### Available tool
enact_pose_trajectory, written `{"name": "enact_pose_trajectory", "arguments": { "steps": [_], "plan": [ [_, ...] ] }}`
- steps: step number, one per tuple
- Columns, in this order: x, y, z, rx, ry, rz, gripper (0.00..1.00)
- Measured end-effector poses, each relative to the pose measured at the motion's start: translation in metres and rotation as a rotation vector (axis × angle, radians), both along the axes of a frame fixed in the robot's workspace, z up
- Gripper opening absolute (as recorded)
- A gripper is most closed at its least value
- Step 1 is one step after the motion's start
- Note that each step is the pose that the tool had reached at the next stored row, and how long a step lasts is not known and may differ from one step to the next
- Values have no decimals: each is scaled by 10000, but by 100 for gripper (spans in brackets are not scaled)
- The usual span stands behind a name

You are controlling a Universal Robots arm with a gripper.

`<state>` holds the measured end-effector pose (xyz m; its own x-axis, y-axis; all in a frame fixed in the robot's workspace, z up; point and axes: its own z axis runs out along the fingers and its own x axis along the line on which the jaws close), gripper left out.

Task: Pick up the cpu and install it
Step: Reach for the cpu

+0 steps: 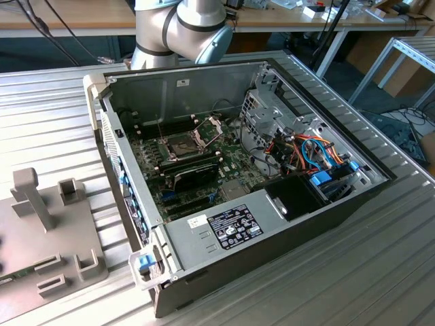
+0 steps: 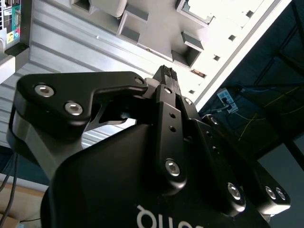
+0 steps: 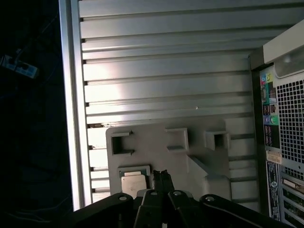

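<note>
- The cpu (image 3: 134,181) lies flat in a pocket of the grey fixture plate (image 3: 156,152), not yet picked up.
- The gripper (image 3: 162,175) hovers over the plate beside that pocket, fingers together and empty.
- This looks like the approach; a grasp calls for parted fingers centred on the chip.
- The computer case (image 3: 285,142) stands beside the plate; the pocket's walls may crowd the fingers.
</note>
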<state>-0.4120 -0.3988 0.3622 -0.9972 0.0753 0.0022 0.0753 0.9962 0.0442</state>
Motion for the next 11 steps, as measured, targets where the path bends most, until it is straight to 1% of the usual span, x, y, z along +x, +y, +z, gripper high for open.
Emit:
{"name": "enact_pose_trajectory", "arguments": {
  "steps": [5,11],
  "plan": [
    [0,0,-82,0,0,0,11],
    [0,0,-104,2,-3,0,11]
  ]
}}
